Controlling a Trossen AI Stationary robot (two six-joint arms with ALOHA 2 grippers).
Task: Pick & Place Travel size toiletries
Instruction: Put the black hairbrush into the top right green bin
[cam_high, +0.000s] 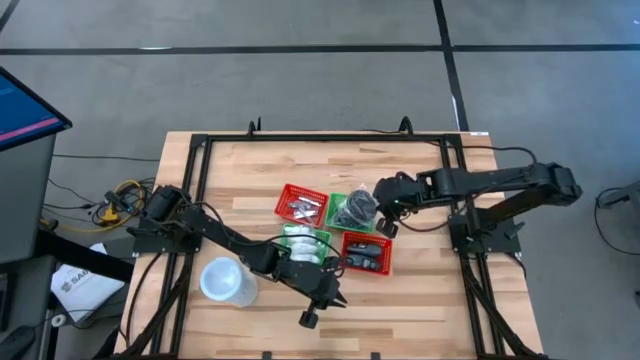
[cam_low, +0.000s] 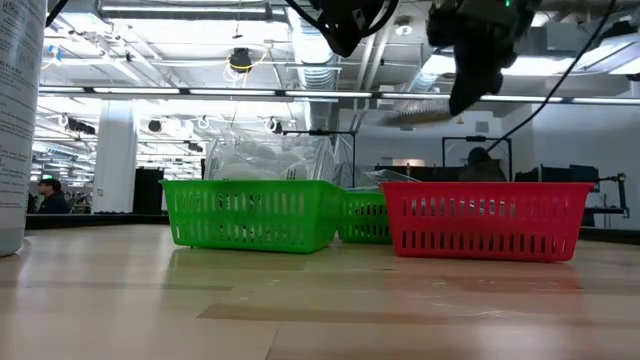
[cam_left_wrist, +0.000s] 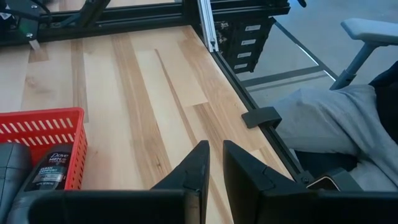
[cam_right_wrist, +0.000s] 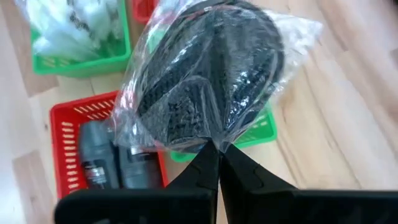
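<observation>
A black round bundle in clear wrap (cam_high: 353, 208) (cam_right_wrist: 211, 81) hangs over a green basket (cam_right_wrist: 264, 132) in the middle of the table, with my right gripper (cam_high: 380, 216) (cam_right_wrist: 216, 155) shut on its wrap. Beside that basket stand a green basket of white packets (cam_high: 305, 243) (cam_right_wrist: 81, 37), a red basket (cam_high: 366, 252) (cam_right_wrist: 62, 124) with dark containers lying in it, and a second red basket (cam_high: 302, 203) with small silvery items. My left gripper (cam_high: 330, 298) (cam_left_wrist: 214, 163) hovers near the table's front edge, its fingers a narrow gap apart with nothing between them. My right gripper pinches the clear wrap's loose edge (cam_right_wrist: 214, 140) between its two fingertips, on the side of the bundle toward the table's right. The fingers slant down from the right. The bundle sits beyond the fingertips, lifted clear above the green basket.
A large white cup (cam_high: 225, 282) stands at the front left, close to my left arm. Black frame rails (cam_high: 200, 150) run along the table's edges. Bare wood lies along the near edge (cam_high: 420, 320) and the far side (cam_high: 330, 160).
</observation>
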